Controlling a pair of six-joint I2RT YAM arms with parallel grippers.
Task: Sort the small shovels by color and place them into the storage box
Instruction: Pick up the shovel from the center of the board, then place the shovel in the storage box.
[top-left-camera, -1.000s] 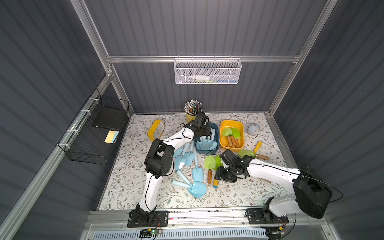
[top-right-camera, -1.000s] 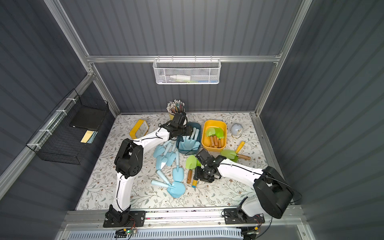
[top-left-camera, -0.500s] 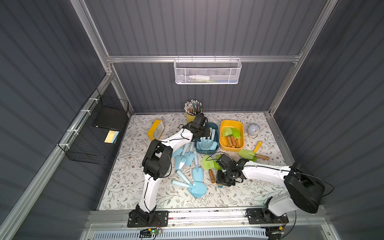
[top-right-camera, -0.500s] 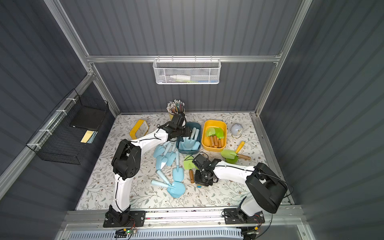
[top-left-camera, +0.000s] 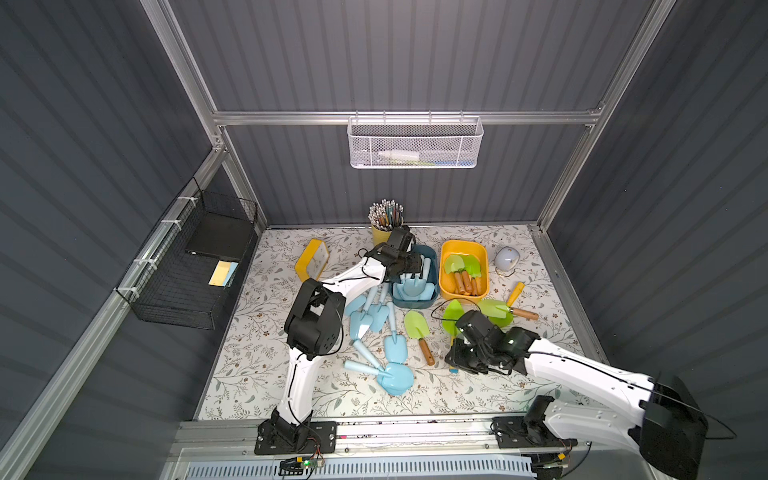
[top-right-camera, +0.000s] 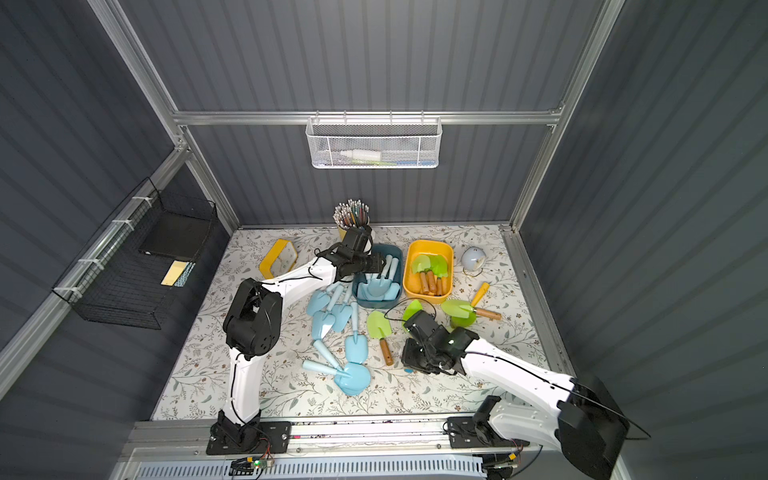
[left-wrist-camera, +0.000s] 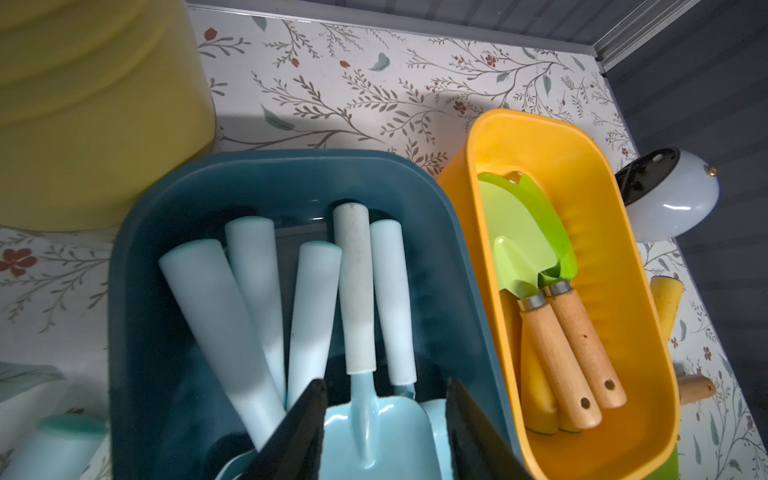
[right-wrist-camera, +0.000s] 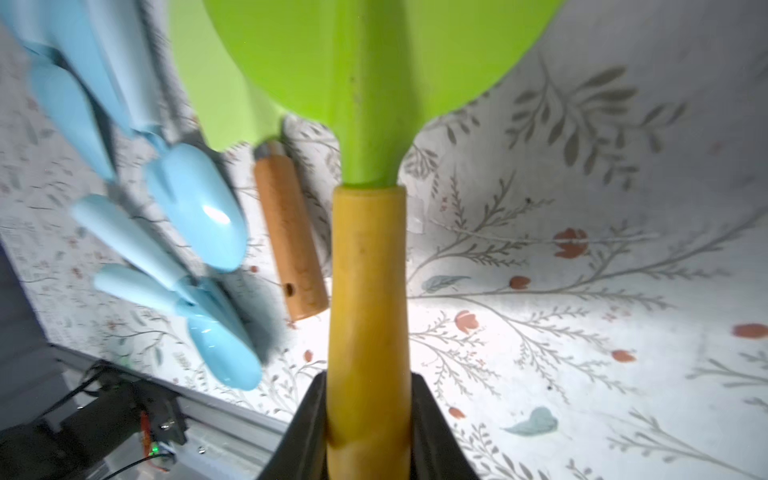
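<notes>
Since one second ago the right gripper has come a little nearer to the front rail and its fingers have closed; the left arm has almost not moved. Now the fingers of the right gripper pinch from both sides the lower end of the handle of one yellow-handled green shovel, whose lime blade points away from the gripper. I cannot tell if it is lifted from the floral mat. The right arm reaches low from the front right corner toward the middle of the mat. Just beside the held handle lies one brown-handled green shovel, not touched. Two more green shovels lie together near the right edge, one with a yellow handle and one with a brown handle. The orange bin holds green shovels with their handles toward the front: two brown handles lie on top of yellow ones, and how many yellow I cannot count. The left arm stretches across to the dark blue bin, and the left gripper hangs over it with fingers spread apart, holding nothing. In this bin are five pale blue shovels, all one colour from blade to handle. About six loose blue shovels lie overlapped on the mat, left of the brown-handled one, so the count is not sure.
</notes>
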